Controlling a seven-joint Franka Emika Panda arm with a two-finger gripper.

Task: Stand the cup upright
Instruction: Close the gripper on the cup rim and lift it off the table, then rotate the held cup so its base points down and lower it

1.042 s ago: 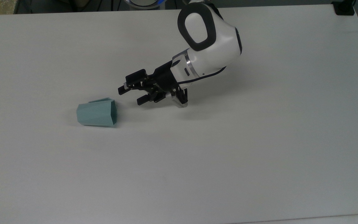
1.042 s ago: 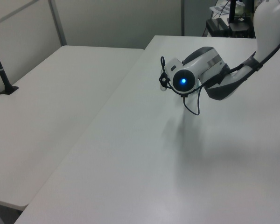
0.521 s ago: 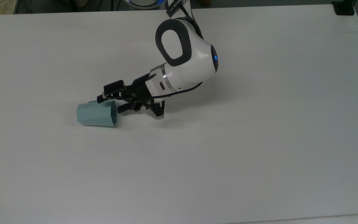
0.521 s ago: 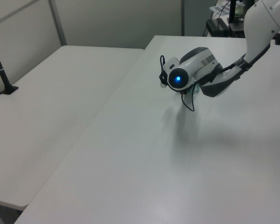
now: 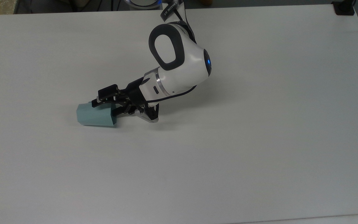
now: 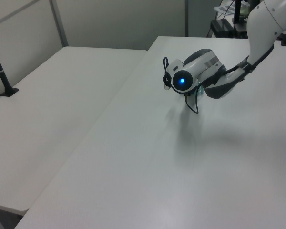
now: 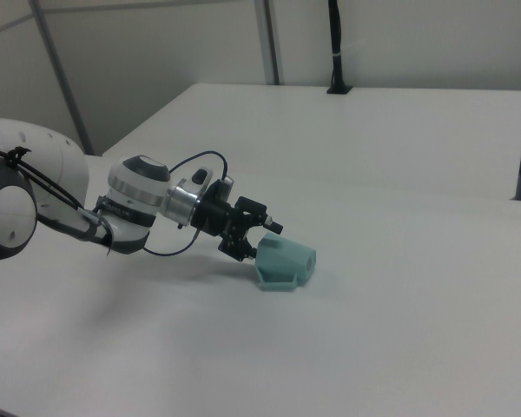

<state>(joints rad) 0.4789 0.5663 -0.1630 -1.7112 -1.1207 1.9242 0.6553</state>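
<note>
A pale teal cup (image 5: 96,114) lies on its side on a white table (image 5: 259,140), its long axis running left to right in the top view, narrow base toward the top view's left and open mouth toward the top view's right, facing the arm. The robot's gripper (image 5: 106,107) meets it from that mouth end, reaching in low and at a slant from the top view's right. Its black fingers are spread apart: one rests along the cup's far upper edge near the rim, the other sits at the mouth, so the jaws appear to straddle the cup's wall rather than its whole body. They do not look closed on it yet.

In the right view the cup (image 7: 286,261) sits just right of the gripper (image 7: 259,238), mouth turned toward the fingertips, the two touching or very nearly so.

The left view shows the arm's wrist (image 6: 190,78) far across the table.

Righting the cup likely depends on pinching the rim wall, then swinging the mouth upward so the base drops to the table.
</note>
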